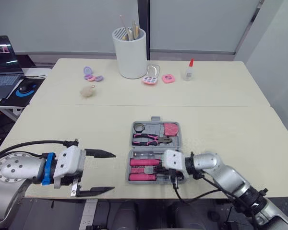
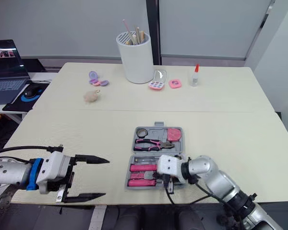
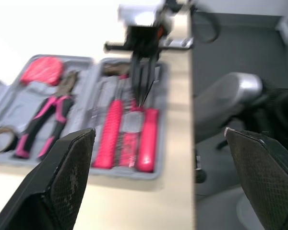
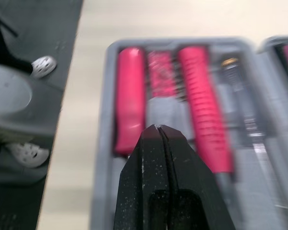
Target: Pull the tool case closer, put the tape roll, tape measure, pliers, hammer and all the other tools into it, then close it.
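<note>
The grey tool case (image 1: 179, 142) lies open near the table's front edge. Its far half holds a tape roll (image 1: 139, 127), pink-handled pliers (image 1: 151, 139) and a pink tape measure (image 1: 171, 128). Its near half holds pink-handled tools (image 1: 144, 162), seen lying side by side in the left wrist view (image 3: 114, 132). My right gripper (image 4: 157, 128) is shut with nothing in it, its tip (image 3: 143, 100) just over those handles. My left gripper (image 1: 113, 172) stands open at the table's front edge, left of the case and apart from it.
At the table's far side stand a white cup of brushes (image 1: 130, 51), pink compacts (image 1: 151, 79), a glue bottle (image 1: 189, 70), a purple compact (image 1: 90, 74) and a fluffy ball (image 1: 88, 92). A laptop (image 1: 2, 64) and a mouse (image 1: 26, 86) sit on a side desk at the left.
</note>
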Controlling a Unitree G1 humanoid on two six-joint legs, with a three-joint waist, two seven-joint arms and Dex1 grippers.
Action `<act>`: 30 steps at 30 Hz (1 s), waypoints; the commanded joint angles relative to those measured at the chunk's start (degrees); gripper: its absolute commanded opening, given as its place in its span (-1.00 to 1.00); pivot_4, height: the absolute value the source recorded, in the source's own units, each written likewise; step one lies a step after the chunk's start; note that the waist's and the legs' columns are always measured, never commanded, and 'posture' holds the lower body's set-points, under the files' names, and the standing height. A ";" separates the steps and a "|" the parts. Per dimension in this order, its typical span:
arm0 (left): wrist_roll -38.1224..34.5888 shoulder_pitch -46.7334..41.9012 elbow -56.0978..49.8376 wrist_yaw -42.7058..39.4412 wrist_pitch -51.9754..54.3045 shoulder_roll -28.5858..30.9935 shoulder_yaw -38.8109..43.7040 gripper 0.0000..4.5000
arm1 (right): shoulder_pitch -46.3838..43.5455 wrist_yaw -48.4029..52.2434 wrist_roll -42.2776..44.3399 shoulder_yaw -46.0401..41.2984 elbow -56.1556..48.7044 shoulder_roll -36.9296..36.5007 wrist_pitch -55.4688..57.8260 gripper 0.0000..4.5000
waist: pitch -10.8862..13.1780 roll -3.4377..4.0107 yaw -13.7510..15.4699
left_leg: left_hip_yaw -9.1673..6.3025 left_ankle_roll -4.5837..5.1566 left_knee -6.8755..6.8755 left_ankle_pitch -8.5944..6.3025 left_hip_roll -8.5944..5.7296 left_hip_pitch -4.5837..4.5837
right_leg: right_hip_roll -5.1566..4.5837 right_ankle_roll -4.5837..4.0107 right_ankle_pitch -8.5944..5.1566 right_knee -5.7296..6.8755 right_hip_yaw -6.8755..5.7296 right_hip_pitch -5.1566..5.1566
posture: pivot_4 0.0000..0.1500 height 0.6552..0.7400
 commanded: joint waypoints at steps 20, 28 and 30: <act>22.01 -21.07 29.86 12.91 -8.41 -8.84 -16.75 -0.99 | -8.58 4.23 -10.76 -7.04 24.58 -15.07 -16.61 -1.00 | 0.01 0.00 -0.06 | 0.14 0.01 0.01 0.00 -0.05 -0.09 | -0.02 -0.01 0.01 0.06 0.07 -0.13 | 1.00 1.00; 27.86 -28.45 38.39 14.84 -10.30 -16.67 -24.84 -0.99 | -9.13 4.34 -13.24 -3.99 26.59 -9.41 -17.22 -1.00 | 0.01 -0.01 0.06 | 0.11 0.00 0.08 0.00 -0.09 -0.10 | -0.01 0.00 0.02 0.12 0.04 -0.09 | 1.00 1.00; 28.49 -29.91 39.64 15.36 -10.12 -18.20 -25.80 -0.99 | -9.42 4.18 -14.00 -3.22 26.75 -8.31 -17.19 -1.00 | 0.01 -0.01 0.05 | 0.11 0.00 0.08 0.00 -0.10 -0.12 | -0.01 0.00 0.02 0.12 0.02 -0.12 | 1.00 1.00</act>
